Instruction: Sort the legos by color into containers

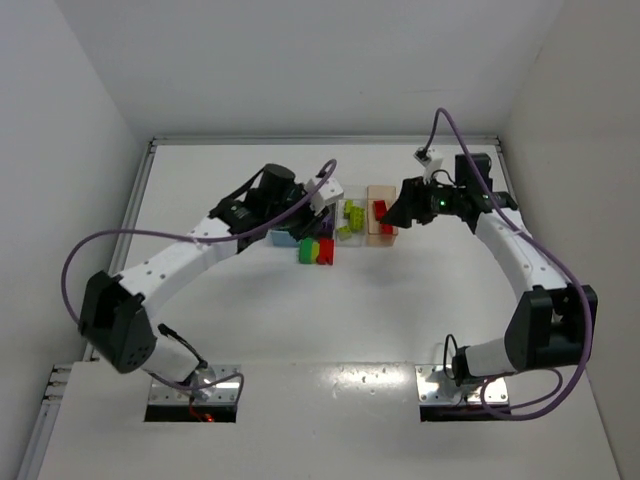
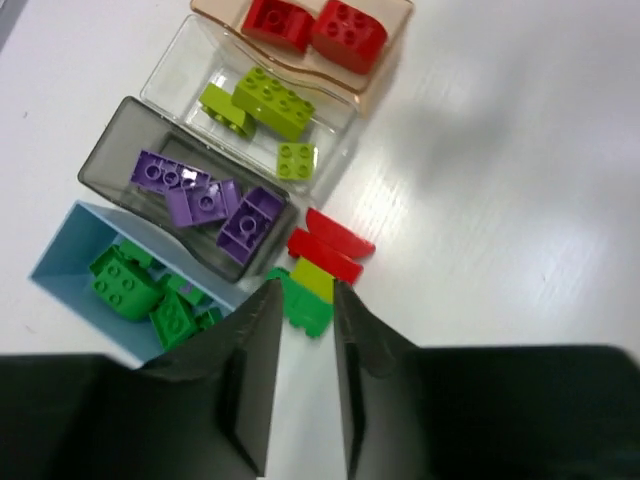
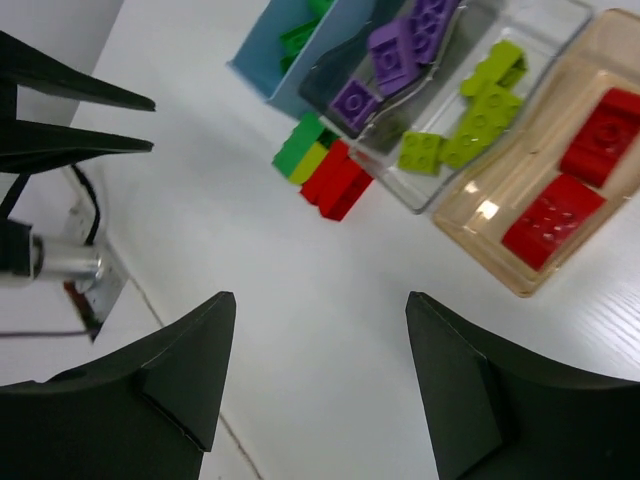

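Note:
Four bins stand in a row. The blue bin (image 2: 70, 262) holds green legos (image 2: 125, 285). The dark grey bin (image 2: 108, 160) holds purple legos (image 2: 205, 200). The clear bin (image 2: 180, 70) holds yellow-green legos (image 2: 270, 100). The tan-orange bin (image 2: 392, 62) holds red legos (image 2: 345, 30). A loose cluster lies on the table beside the bins: a green brick (image 2: 305, 308), a yellow-green brick (image 2: 313, 278) and red bricks (image 2: 330, 245). My left gripper (image 2: 303, 292) hovers above this cluster, jaws slightly apart and empty. My right gripper (image 3: 318, 298) is wide open and empty, near the tan-orange bin (image 1: 380, 215).
White walls close in the table on the left, back and right. The left arm (image 1: 190, 250) reaches over the blue and grey bins in the top view. A purple cable (image 1: 70, 265) loops off each arm. Metal mounting plates (image 1: 195, 385) sit at the near edge.

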Controlling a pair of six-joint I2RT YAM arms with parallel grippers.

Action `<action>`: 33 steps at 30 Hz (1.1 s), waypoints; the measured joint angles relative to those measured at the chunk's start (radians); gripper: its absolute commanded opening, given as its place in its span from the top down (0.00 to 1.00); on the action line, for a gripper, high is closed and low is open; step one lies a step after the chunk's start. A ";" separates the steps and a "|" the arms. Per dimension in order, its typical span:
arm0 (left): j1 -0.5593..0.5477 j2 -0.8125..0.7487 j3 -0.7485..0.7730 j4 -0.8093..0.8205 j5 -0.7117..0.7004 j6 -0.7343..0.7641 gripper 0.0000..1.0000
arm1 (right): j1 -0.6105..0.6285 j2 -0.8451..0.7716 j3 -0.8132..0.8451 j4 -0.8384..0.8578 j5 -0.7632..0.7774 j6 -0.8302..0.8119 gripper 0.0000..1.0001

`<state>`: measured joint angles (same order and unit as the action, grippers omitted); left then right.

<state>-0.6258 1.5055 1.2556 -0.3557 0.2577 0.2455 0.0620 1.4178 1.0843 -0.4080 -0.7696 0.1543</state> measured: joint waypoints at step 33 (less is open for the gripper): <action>0.016 0.260 -0.097 -0.130 0.122 0.694 0.08 | 0.073 0.063 -0.056 -0.051 -0.049 -0.076 0.31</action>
<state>-0.6094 1.7657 1.1591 -0.4858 0.3798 0.9394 0.1349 1.4811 1.0286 -0.4595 -0.8188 0.0780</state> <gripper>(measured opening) 0.916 0.696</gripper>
